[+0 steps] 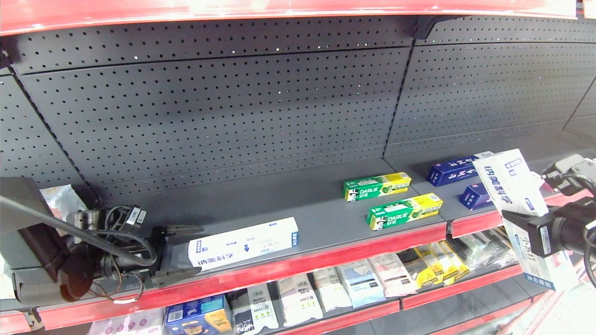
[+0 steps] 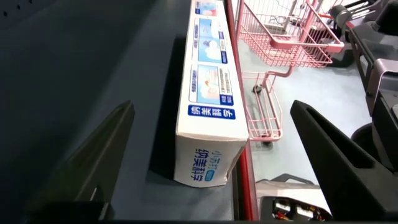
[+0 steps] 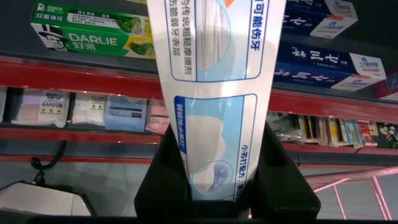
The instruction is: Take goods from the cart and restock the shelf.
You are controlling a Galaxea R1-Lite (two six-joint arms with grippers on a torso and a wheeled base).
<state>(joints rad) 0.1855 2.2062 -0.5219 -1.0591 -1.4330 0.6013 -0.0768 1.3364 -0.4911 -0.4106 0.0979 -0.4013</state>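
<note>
We found the long white cardboard toothpaste box [image 1: 244, 243] [image 2: 211, 81] lying flat on the grey metal shelf board with the red front edge [image 1: 326, 260], lengthwise along that edge and close behind it. The left gripper [image 1: 201, 249] [image 2: 211, 124] stood at the box's near end with its jaws spread wide. One dark finger [image 2: 115, 146] lay on either side of the box end, and neither touched the carton.

The right gripper [image 1: 526, 223] [image 3: 221, 174] was closed on a second white and blue toothpaste box [image 1: 517, 186] [image 3: 214, 74]. It held the box nearly upright, in front of the shelf's right-hand section, clear of the board.

Two green and yellow toothpaste boxes [image 1: 377, 186] lay side by side on the board, right of centre and well apart from the white box. Two dark blue boxes [image 1: 456, 168] lay farther right. Rows of pale soft packets [image 1: 326, 288] stood on the tier below. The pink wire cart [image 2: 286, 37] stood on the floor beside the shelf.
</note>
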